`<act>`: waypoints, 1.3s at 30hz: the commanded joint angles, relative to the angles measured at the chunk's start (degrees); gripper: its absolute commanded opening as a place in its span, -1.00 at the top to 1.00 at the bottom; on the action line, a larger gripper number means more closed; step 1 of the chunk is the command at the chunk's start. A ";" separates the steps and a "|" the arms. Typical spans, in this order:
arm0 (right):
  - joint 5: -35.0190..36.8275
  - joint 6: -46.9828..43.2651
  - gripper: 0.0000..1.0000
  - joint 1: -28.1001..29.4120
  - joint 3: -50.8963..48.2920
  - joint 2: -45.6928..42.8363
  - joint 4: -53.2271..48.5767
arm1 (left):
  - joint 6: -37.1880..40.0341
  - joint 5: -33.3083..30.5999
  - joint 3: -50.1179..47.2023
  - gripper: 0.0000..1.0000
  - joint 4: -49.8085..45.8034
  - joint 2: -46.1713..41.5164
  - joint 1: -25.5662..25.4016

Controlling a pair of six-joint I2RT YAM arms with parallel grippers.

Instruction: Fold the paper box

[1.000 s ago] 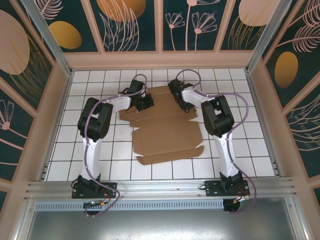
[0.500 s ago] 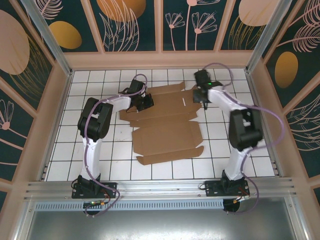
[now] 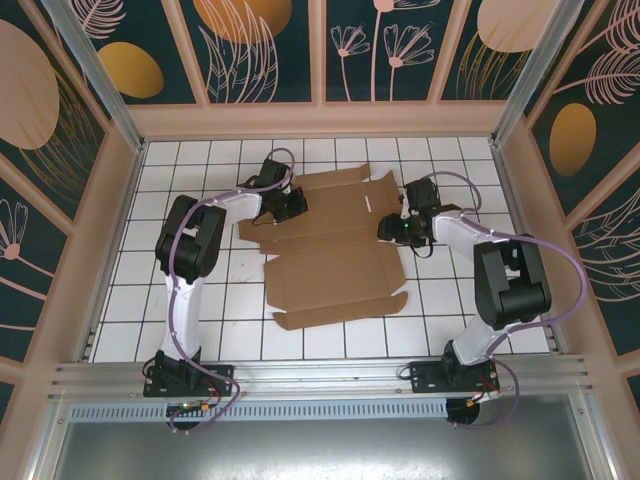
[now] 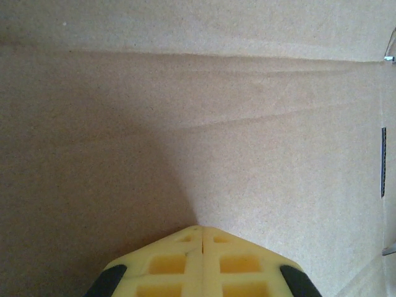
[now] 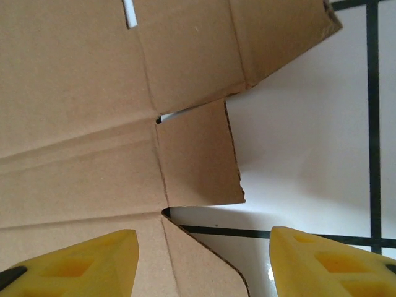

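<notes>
Whereas my right gripper (image 3: 392, 230) stood off the far right corner half a second ago, the top view now places it low at the right edge of the flat brown corrugated cardboard paper box (image 3: 330, 265), aimed inward. My left gripper (image 3: 292, 205) is unchanged on the far-left panel. The sheet lies flat mid-table, unmoved.

Left wrist view: my yellow pads (image 4: 179, 260) are closed against each other, tip down on bare cardboard (image 4: 198, 124), serving as a hold-down.

Right wrist view: my fingers (image 5: 80, 260) are spread wide. The small square side tab (image 5: 198, 154) lies ahead of the gap, touched by neither. Judgement: repositioning is still under way, and the tab fold cannot begin yet.
</notes>
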 commanded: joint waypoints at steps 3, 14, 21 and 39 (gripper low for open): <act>-1.58 0.37 -0.11 -0.40 -0.39 3.07 5.01 | 1.03 0.51 1.02 0.96 -1.52 0.68 -0.22; -1.02 -3.42 0.19 -0.34 1.79 6.20 7.43 | 1.64 0.52 1.63 0.98 -2.16 1.03 -0.21; 2.72 -6.31 0.38 1.96 4.97 6.01 5.11 | 1.96 0.61 1.71 0.98 -2.35 0.88 -0.20; 24.51 -10.31 0.75 15.95 12.64 14.43 -3.04 | 1.34 2.41 1.29 0.97 -1.30 1.10 -0.23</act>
